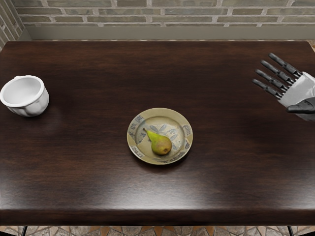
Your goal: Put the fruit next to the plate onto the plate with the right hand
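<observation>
Pear (160, 144) lies on plate (187, 131), mid-table (98, 172), stem pointing upper-left | right hand (290, 88) well apart to pear's right, fingers (268, 89) spread wide, empty | placement judged complete.

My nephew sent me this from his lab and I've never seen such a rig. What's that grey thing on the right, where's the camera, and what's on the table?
It is a simulator's render, not a photo. The camera sits in a humanoid robot's head and looks down at a slant on a dark table. The grey thing is the robot's right hand, spread open, holding nothing; its arm enters from the right edge. The left arm is out of view. In the middle lies a patterned plate with a pear resting on it. Far left stands a white bowl, apart from both. A brick wall runs behind.
</observation>
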